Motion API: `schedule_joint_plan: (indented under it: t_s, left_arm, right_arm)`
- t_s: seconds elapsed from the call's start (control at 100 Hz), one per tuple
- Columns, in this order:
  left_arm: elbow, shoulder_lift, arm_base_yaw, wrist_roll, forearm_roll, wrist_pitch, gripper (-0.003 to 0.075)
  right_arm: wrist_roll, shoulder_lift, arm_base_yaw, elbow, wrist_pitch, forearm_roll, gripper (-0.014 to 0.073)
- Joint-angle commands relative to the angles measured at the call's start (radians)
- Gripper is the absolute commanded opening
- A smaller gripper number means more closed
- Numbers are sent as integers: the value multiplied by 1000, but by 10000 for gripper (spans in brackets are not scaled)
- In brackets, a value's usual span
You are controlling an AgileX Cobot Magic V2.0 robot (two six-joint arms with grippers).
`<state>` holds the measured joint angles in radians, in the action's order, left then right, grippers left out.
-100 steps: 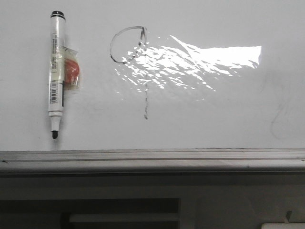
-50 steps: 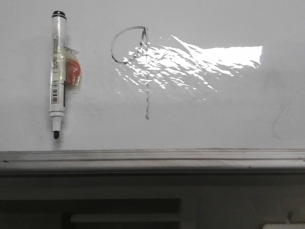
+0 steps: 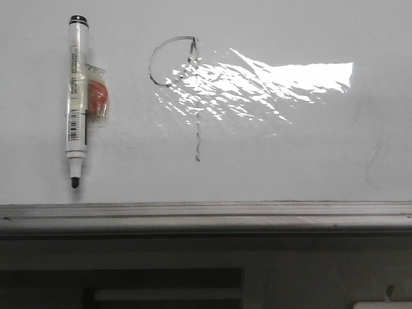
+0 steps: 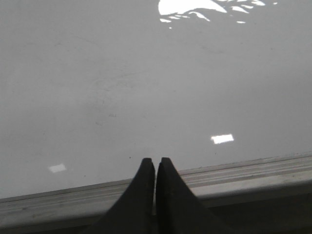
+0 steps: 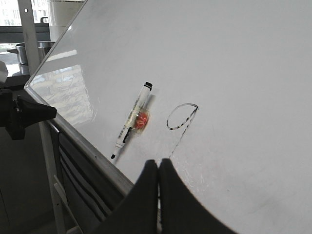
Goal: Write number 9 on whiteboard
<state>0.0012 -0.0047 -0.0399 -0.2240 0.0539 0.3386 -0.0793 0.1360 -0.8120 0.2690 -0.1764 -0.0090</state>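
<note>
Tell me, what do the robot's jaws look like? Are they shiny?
Not shiny. Each gripper has two plain black, matte jaws that are wide at the base and taper to narrow rounded tips, like a beak. The left gripper and right gripper look alike. No cables, stickers or markings show on them.

My view ahead is filled by the whiteboard (image 3: pixel 290 167), a bright glare patch spread across its upper middle. The number 9 (image 3: pixel 187 84) stands on it, its round loop left of the glare and its long tail dropping through the glare's edge. Well left of it my marker (image 3: pixel 77 100) lies upright, cap up, tip down, an orange-red piece (image 3: pixel 98 98) taped to its side. A grey rail (image 3: pixel 206 215) runs below.
</note>
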Motion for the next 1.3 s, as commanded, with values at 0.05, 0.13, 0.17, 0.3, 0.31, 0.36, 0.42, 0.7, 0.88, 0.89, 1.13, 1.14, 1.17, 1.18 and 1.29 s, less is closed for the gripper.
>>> schedule_joint_plan:
  t_s: [0.05,0.13,0.17,0.3,0.31,0.36,0.42,0.7,0.88,0.89,1.13,1.14,1.17,1.18,1.29]
  left_arm:
    - [18,-31,6,35,-30,-36,-20]
    - [18,-29,6,35,-30,-36,-20]
    - [18,-29,6,35,-26,-38,-20]
    - [18,-29,6,35,-15,-43,-20]
    - [18,-29,6,35,-15,-43,-20]
    - [18,-29,6,35,-15,-43,-20]
    - [18,-29,6,35,-15,-43,-20]
    - [18,-29,6,35,-15,-43,-20]
    - [18,-29,6,35,-15,-43,-20]
    - [18,-29,6,35,-15,-43,-20]
    - [18,-29,6,35,-15,-43,-20]
    - [18,-29,6,35,-15,-43,-20]
    - [18,-29,6,35,-15,-43,-20]
    - [18,-29,6,35,-15,-43,-20]
    - [18,-29,6,35,-15,-43,-20]
  right_arm:
    - [3,8,6,26,81,-11,-67]
    - [3,8,6,26,81,-11,-67]
    - [3,8,6,26,81,-11,-67]
    - [3,8,6,26,81,-11,-67]
    - [3,8,6,26,81,-11,-67]
    - [3,8,6,26,81,-11,-67]
    - [3,8,6,26,81,-11,-67]
    - [3,8,6,26,81,-11,-67]
    - [3,8,6,26,81,-11,-67]
    - [3,8,6,26,81,-11,-67]
    - [3,8,93,-92,327,-26,-67]
    - [3,8,101,-99,358,-29,-67]
    - [3,8,136,-128,416,-34,-67]
    - [3,8,155,-142,430,-34,-67]
    - [3,8,312,-228,564,-38,-67]
